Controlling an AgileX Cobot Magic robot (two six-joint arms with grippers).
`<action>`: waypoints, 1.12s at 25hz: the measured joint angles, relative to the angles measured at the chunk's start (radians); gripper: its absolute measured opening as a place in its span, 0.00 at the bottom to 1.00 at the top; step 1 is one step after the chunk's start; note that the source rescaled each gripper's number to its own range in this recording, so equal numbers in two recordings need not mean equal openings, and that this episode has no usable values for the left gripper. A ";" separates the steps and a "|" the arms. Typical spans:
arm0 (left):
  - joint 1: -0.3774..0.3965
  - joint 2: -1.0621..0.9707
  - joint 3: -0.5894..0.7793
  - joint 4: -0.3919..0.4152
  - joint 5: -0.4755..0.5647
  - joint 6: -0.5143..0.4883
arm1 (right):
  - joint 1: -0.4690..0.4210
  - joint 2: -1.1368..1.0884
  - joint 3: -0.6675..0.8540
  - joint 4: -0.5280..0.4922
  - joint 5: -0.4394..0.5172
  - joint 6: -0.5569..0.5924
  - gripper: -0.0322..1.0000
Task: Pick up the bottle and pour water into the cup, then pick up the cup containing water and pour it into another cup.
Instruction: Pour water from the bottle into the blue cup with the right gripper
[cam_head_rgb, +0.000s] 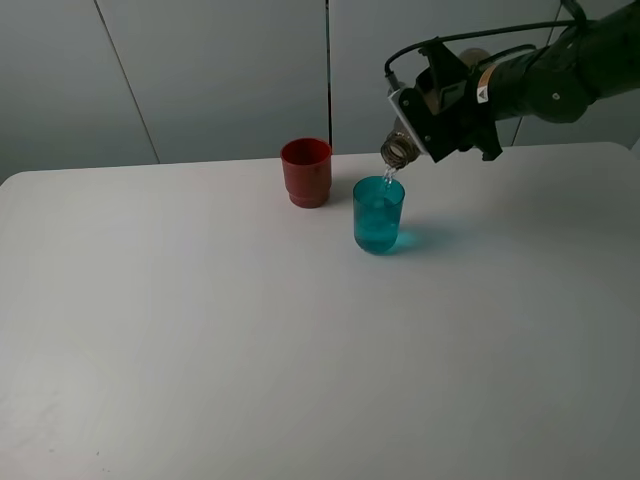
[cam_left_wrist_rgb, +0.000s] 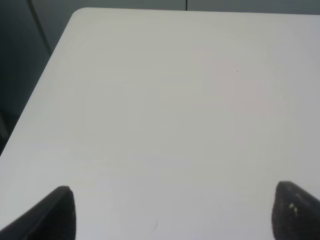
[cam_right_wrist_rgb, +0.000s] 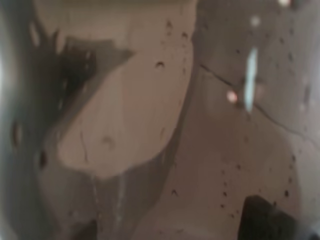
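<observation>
Grey wall panels (cam_head_rgb: 210, 70) stand behind a white table (cam_head_rgb: 200, 330). Two cups sit upright on the table's far half. The red cup (cam_head_rgb: 306, 172) is nearer the wall. The teal cup (cam_head_rgb: 379, 214) stands just beside it, to its right and a little closer to the camera, and the two do not touch. The teal cup holds water partway up and casts a bluish glow on the table at its right.

From the upper right of the high view the right arm (cam_head_rgb: 560, 70) reaches in over the table. The right fingers (cam_head_rgb: 447, 118) are closed on the bottle (cam_head_rgb: 399, 148), which is held off the table and tipped steeply over. Its open threaded neck points down and to the left, just above the teal cup's rim and clear of the red cup. Most of the bottle's body is hidden behind the wrist hardware. A thin stream of water (cam_head_rgb: 389, 175) falls from the neck into the teal cup.

The right wrist view is filled by the bottle's brown translucent wall, very close and blurred, speckled with droplets. A paler patch shows through it, and I cannot tell what that patch is.

In the left wrist view the left fingers (cam_left_wrist_rgb: 57, 215) are spread wide, with only bare table between them, near the table's rounded corner.
</observation>
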 joint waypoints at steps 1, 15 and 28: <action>0.000 0.000 0.000 0.000 0.000 0.000 | 0.000 0.000 0.000 0.000 0.000 -0.007 0.04; 0.000 0.000 0.000 0.000 0.000 0.000 | 0.000 0.000 0.000 0.000 -0.017 -0.047 0.04; 0.000 0.000 0.000 0.000 0.000 0.000 | 0.000 0.000 0.000 0.000 -0.019 -0.078 0.04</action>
